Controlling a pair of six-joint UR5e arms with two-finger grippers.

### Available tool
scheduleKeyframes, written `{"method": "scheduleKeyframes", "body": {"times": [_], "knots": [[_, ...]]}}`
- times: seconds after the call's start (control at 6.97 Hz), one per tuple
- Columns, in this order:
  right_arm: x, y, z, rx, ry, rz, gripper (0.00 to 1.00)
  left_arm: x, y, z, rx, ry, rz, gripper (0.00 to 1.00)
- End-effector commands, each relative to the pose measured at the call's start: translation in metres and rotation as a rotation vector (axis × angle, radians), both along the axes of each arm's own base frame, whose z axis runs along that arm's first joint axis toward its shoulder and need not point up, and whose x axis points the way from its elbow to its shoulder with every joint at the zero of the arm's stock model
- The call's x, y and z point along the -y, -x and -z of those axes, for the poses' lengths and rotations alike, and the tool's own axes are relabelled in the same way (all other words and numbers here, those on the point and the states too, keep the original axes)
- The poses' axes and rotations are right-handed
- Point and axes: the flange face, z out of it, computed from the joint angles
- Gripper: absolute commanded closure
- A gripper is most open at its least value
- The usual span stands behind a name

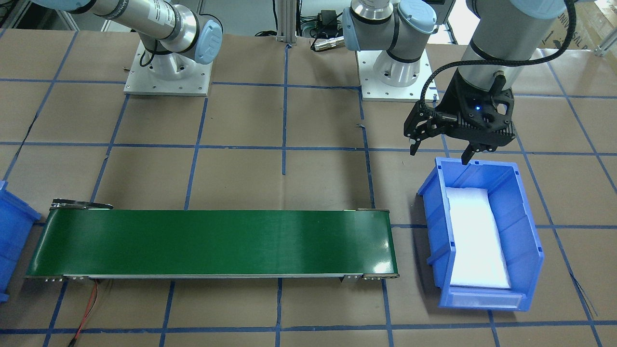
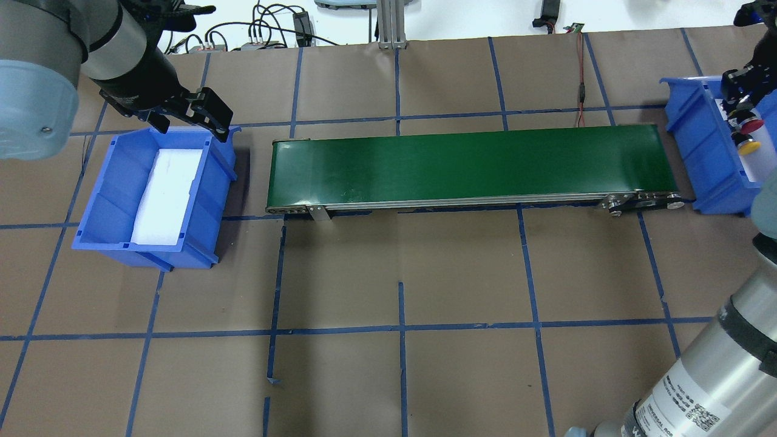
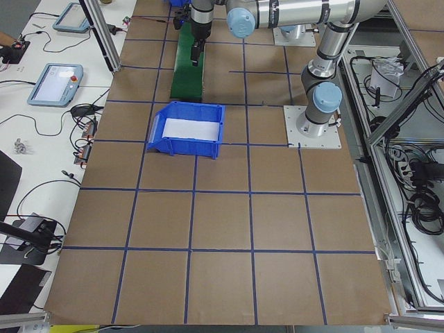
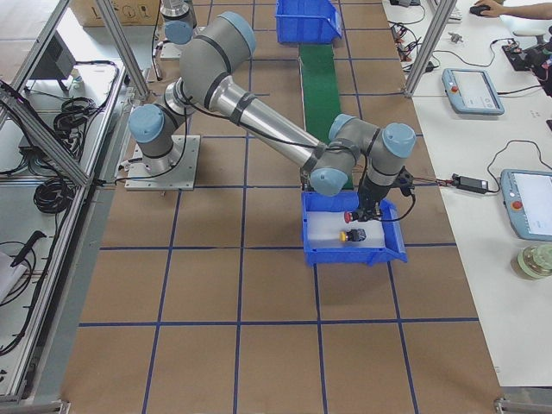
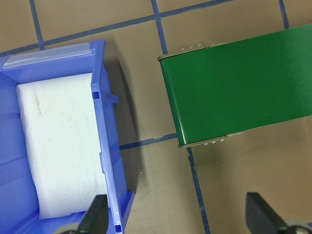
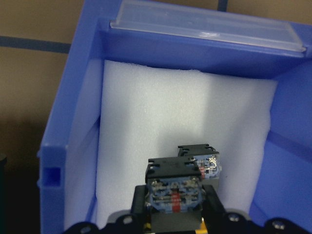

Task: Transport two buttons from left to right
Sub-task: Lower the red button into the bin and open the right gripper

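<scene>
Both buttons are in the right blue bin [image 2: 692, 139]. The yellow button [image 2: 748, 145] lies on the bin's white foam, and it also shows in the exterior right view [image 4: 343, 235]. The red button [image 2: 753, 124] is held in my right gripper [image 2: 737, 108]. In the right wrist view a grey-blue contact block [image 6: 174, 192] sits between the fingers, raised above the foam, with the other block [image 6: 199, 163] behind it. My left gripper [image 1: 440, 155] is open and empty over the far edge of the left blue bin [image 1: 530, 231], which holds only foam.
A long green conveyor belt [image 2: 473, 161] runs between the two bins. Red and black wires [image 2: 580, 91] lie behind its right end. The arm bases [image 1: 166, 72] stand at the robot's side of the brown, blue-taped table.
</scene>
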Motion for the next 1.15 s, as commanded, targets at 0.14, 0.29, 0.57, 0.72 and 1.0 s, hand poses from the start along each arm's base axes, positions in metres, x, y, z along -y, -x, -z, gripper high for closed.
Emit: {"method": "scheduleKeyframes", "body": {"times": [0.14,0.29,0.57,0.72,1.0], "knots": [[0.016,0.008,0.015,0.025,-0.029,-0.002,0.20,0.001,0.000,0.002,0.001,-0.003,-0.003,0.00],[0.015,0.007,0.014,0.029,-0.030,0.001,0.02,0.001,0.000,0.002,0.001,-0.003,-0.003,0.00],[0.012,0.005,0.010,0.047,-0.056,0.006,0.00,0.001,0.000,0.001,0.001,-0.002,-0.001,0.00],[0.010,0.004,-0.001,0.042,-0.045,0.006,0.00,0.001,0.000,0.001,0.001,-0.002,-0.001,0.00],[-0.009,-0.013,-0.085,0.022,0.026,-0.005,0.00,0.002,0.000,0.000,0.001,0.000,-0.001,0.00]]}}
